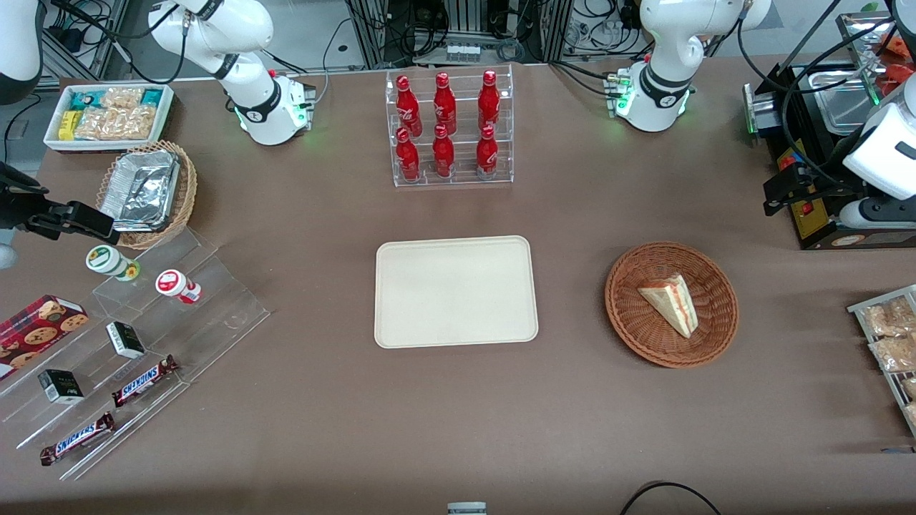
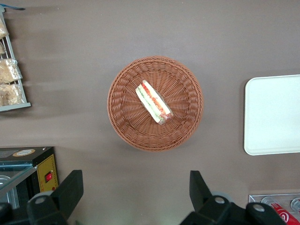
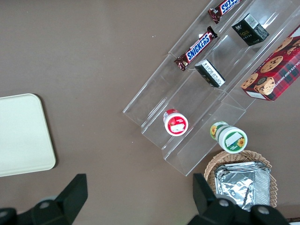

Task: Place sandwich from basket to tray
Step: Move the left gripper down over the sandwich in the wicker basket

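The wide-open, empty claw (image 2: 136, 197) hangs high above the wrapped triangular sandwich (image 2: 153, 102) in the round reddish-brown wicker basket (image 2: 123, 117); its slick wrap could slip.

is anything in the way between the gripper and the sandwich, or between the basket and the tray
Nothing visible. The gripper hangs open above the table beside the basket, and the sandwich lies in it. Only bare tabletop separates the basket from the tray.
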You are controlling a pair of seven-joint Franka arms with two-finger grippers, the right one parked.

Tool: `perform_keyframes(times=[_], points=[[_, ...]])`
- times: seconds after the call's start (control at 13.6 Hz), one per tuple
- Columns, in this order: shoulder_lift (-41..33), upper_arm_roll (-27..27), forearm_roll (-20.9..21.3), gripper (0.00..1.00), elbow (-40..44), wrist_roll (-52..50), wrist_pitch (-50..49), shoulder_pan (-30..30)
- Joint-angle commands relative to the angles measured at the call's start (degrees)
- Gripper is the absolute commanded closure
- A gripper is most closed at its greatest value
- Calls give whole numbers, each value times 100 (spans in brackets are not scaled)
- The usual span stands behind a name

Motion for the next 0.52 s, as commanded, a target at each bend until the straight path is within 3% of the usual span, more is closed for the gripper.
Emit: perform_keyframes(times=[0.0, 0.44], points=[[-18, 23, -13, 0, 50, 94, -158, 2], [290, 23, 23, 0, -528, 7, 437, -7]])
